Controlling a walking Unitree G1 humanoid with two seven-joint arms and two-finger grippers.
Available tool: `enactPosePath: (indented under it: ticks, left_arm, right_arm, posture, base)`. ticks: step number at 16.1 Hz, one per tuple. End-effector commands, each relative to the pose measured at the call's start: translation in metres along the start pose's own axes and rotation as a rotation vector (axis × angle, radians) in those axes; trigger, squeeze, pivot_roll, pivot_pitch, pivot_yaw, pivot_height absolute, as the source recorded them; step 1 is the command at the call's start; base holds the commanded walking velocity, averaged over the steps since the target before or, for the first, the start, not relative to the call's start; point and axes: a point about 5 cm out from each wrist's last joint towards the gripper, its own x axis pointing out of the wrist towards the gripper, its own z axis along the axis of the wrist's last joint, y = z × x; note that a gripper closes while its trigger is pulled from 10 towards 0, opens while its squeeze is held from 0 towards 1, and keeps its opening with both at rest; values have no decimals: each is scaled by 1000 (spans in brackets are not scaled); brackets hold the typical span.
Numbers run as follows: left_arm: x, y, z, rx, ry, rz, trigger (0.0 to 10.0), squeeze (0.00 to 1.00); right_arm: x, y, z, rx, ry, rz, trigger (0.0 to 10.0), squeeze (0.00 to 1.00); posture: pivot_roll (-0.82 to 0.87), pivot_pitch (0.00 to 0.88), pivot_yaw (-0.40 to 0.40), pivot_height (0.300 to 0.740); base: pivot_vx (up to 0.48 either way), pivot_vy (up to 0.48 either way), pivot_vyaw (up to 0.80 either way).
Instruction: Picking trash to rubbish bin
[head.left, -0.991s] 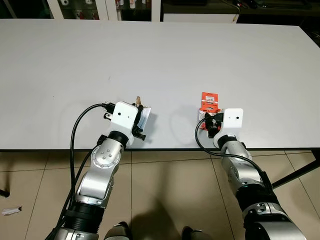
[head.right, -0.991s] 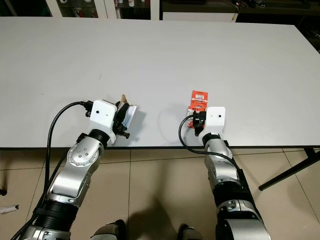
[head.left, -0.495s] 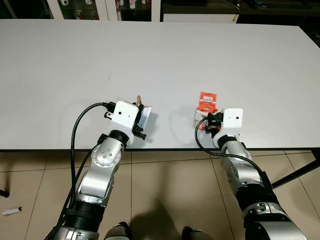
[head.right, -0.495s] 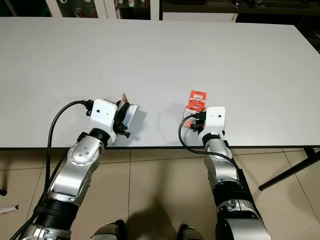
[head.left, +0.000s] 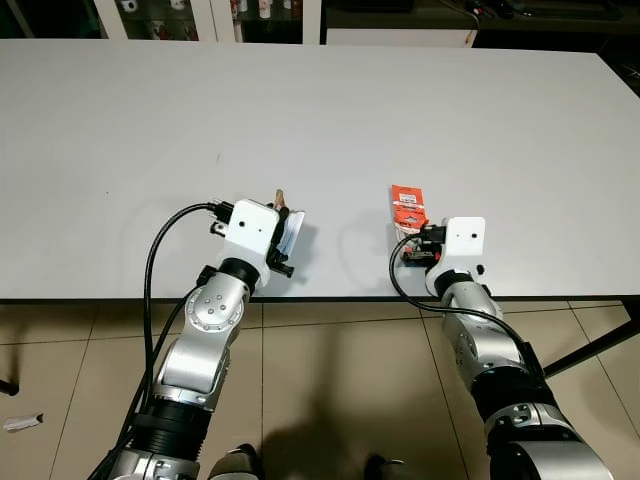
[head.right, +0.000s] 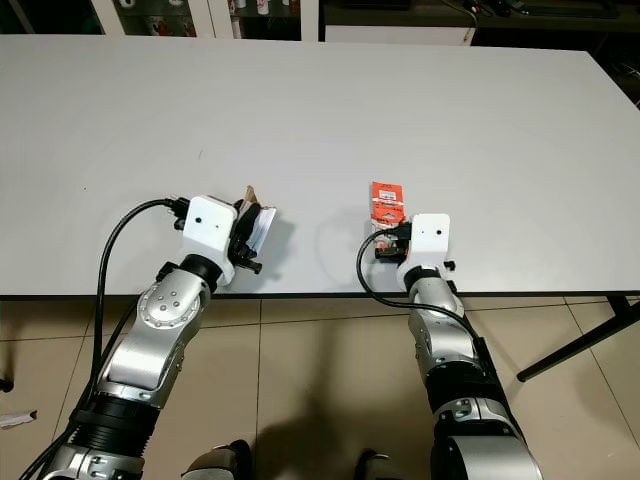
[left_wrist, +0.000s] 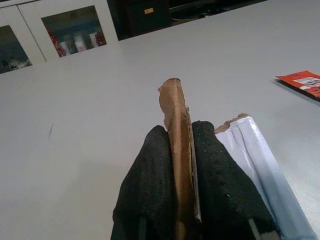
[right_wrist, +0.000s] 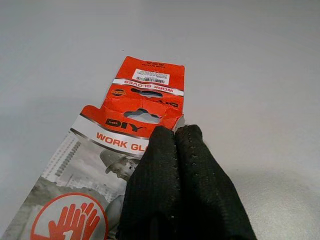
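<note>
My left gripper (head.left: 283, 233) hovers over the near edge of the white table (head.left: 320, 110), shut on a torn brown cardboard strip (left_wrist: 172, 107). A white and blue wrapper (left_wrist: 252, 145) hangs against its fingers (left_wrist: 150, 165). My right gripper (head.left: 417, 243) is also at the near edge, shut on the corner of an orange "work gloves" packaging card (right_wrist: 145, 87). The card (head.left: 406, 205) sticks out past the fingers (right_wrist: 195, 160) toward the table's middle, tilted a little to the left.
The table top spreads wide and bare beyond both grippers. Glass-fronted cabinets (left_wrist: 70, 30) stand behind its far edge. Below me is tiled floor with a small white scrap (head.left: 20, 421) at the left and a black table leg (head.left: 590, 350) at the right.
The orange card in my right gripper has swung left and now tilts. The left gripper and its cardboard have barely moved.
</note>
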Motion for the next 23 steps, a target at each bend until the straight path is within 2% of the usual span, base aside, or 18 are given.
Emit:
enactPosePath:
  ticks: [1, 3, 4, 6, 7, 8, 11, 15, 20, 23]
  left_arm:
    - [1, -3, 0, 11, 2, -16, 10000, 0]
    - [2, -3, -1, 12, 1, -13, 10000, 0]
    - [2, -2, 0, 12, 0, -11, 10000, 0]
    - [4, -2, 0, 10, -5, -8, 10000, 0]
    - [4, -2, 1, 6, -11, -3, 10000, 0]
    - [4, -1, 2, 4, -15, -1, 10000, 0]
    - [5, -2, 3, 0, -22, 2, 10000, 0]
    - [6, -2, 4, -5, -33, 7, 10000, 0]
    - [6, -2, 5, -15, -44, 19, 10000, 0]
    - [6, -1, 4, -34, -48, 34, 10000, 0]
  right_arm:
    - [-13, 1, -38, 18, 159, 4, 0, 0]
    - [-12, 1, -36, 18, 154, 0, 0, 0]
    - [-10, 0, -32, 23, 141, -12, 10000, 0]
    - [-6, -2, -20, 92, 89, -37, 10000, 0]
    - [0, -4, 1, 183, -3, -45, 10000, 0]
    - [4, -4, 17, 233, -68, -43, 10000, 0]
    - [8, -3, 39, 289, -151, -45, 10000, 0]
    - [9, -4, 51, 363, -188, -45, 10000, 0]
    - [8, -7, 61, 412, -214, -47, 10000, 0]
    - [6, -7, 72, 455, -269, -24, 10000, 0]
  posture:
    - [23, 150, -2, 740]
    - [22, 147, -2, 740]
    - [22, 145, -3, 740]
    - [21, 142, -3, 740]
    - [20, 142, -4, 740]
    - [19, 141, -4, 740]
    - [19, 141, -4, 740]
    - [14, 137, -6, 740]
    - [15, 137, -9, 740]
    - [10, 132, -8, 740]
  base:
    - [0, 0, 0]
    - [0, 0, 0]
    - [0, 0, 0]
    - [0, 0, 0]
    - [0, 0, 0]
    - [0, 0, 0]
    - [0, 0, 0]
    - [0, 0, 0]
    - [0, 0, 0]
    - [0, 0, 0]
